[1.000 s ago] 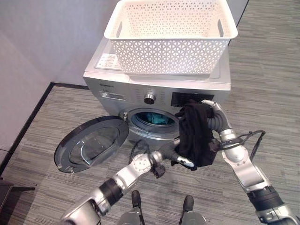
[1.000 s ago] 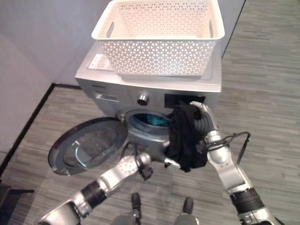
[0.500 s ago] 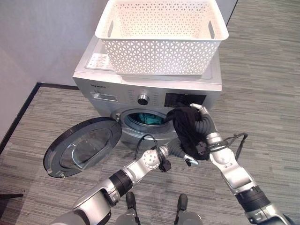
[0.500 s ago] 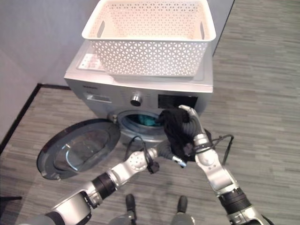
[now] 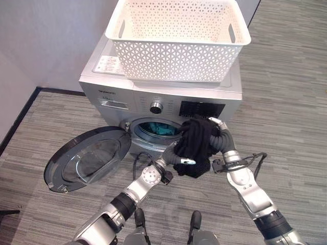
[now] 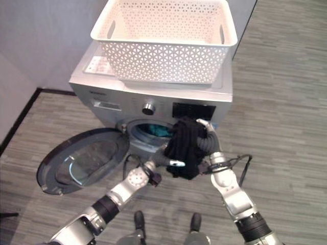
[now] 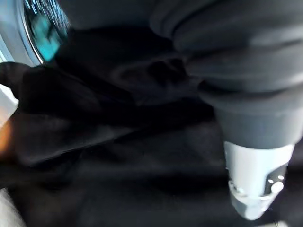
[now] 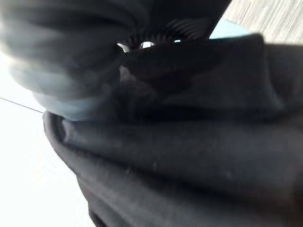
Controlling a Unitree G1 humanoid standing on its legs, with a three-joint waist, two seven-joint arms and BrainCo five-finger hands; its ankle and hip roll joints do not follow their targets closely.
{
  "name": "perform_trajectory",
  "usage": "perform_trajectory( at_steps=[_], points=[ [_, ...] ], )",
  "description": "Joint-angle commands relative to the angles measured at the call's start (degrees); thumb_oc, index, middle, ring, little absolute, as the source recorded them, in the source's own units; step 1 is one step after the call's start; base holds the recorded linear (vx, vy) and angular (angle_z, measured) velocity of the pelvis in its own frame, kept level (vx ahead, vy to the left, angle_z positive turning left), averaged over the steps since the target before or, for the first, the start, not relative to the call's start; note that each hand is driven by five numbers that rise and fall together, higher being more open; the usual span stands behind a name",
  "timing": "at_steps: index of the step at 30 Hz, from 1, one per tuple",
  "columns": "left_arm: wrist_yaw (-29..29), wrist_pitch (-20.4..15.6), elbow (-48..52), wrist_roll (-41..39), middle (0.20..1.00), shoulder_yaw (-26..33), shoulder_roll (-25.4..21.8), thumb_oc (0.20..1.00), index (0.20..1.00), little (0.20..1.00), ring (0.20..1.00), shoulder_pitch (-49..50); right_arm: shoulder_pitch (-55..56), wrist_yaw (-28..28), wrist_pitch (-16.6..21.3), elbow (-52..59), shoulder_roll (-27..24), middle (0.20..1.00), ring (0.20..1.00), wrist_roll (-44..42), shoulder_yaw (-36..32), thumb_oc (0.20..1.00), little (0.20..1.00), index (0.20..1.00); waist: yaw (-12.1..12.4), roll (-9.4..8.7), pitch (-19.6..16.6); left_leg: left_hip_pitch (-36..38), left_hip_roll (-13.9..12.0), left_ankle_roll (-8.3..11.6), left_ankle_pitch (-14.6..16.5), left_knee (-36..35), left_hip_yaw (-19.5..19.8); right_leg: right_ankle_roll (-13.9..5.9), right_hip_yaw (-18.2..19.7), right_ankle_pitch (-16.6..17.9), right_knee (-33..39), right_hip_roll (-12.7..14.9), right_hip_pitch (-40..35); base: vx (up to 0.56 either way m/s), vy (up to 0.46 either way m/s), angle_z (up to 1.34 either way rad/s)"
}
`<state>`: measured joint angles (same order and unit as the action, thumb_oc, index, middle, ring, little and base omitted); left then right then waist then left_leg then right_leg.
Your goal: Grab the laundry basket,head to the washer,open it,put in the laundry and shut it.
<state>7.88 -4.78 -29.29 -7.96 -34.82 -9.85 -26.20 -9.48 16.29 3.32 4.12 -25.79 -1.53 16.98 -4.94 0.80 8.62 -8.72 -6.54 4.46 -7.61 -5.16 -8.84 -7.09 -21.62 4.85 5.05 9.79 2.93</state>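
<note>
Black garment (image 5: 194,145) covers part of the right hand's fingers; grip of left hand (image 5: 180,159) and right hand (image 5: 220,137) undeterminable. Drum contents reduced to a teal patch (image 5: 162,129)

White lattice basket (image 5: 179,38), black garment (image 5: 194,145), silver washer (image 5: 127,92).
</note>
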Motion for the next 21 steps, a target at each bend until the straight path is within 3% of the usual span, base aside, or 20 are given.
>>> perform_trajectory(
  at_steps=[1,7,11,21],
  points=[
    [1.39,-1.57,0.83,4.07,1.000,-0.05,1.00,1.000,1.000,1.000,1.000,-5.64,-3.62,2.16,1.69,4.06,0.79,0.200,0.200,-2.05,-4.31,0.200,0.200,0.200,0.65,-1.82,0.89,1.52,-0.31,-0.53,3.95,0.16,-6.40,0.51,4.01,-8.03,-0.05,-3.61,-2.36,0.00,0.000,0.00],
    [-0.39,-0.79,2.24,3.98,1.000,-2.27,2.39,1.000,1.000,1.000,1.000,-8.14,-3.83,2.84,1.64,4.45,0.97,0.200,0.200,-3.06,-5.95,0.200,0.200,0.200,0.45,-1.99,1.09,1.08,-0.25,-0.35,3.80,0.16,-5.77,0.54,3.56,-8.20,-0.05,-3.73,-2.37,0.00,0.000,0.03],
    [-0.86,-0.52,0.61,4.91,1.000,-5.26,5.92,1.000,1.000,1.000,1.000,-13.00,-2.33,3.47,2.19,5.11,1.09,0.200,0.200,-4.69,-7.63,0.200,0.200,0.200,-0.59,-2.19,0.88,0.97,-0.28,-0.27,3.98,0.16,-5.57,0.68,3.58,-8.35,-0.05,-3.97,-2.44,0.00,0.001,0.01],
    [-0.38,-0.13,-4.37,2.63,1.000,-6.41,9.87,1.000,1.000,1.000,1.000,-16.24,-0.29,4.67,2.45,4.86,0.41,0.200,0.200,-5.14,-9.71,0.200,0.200,0.200,-2.27,-2.50,0.48,1.43,-0.63,-0.53,4.43,0.16,-6.36,0.55,4.62,-8.01,-0.16,-4.14,-2.10,0.00,0.000,0.00]
  ],
)
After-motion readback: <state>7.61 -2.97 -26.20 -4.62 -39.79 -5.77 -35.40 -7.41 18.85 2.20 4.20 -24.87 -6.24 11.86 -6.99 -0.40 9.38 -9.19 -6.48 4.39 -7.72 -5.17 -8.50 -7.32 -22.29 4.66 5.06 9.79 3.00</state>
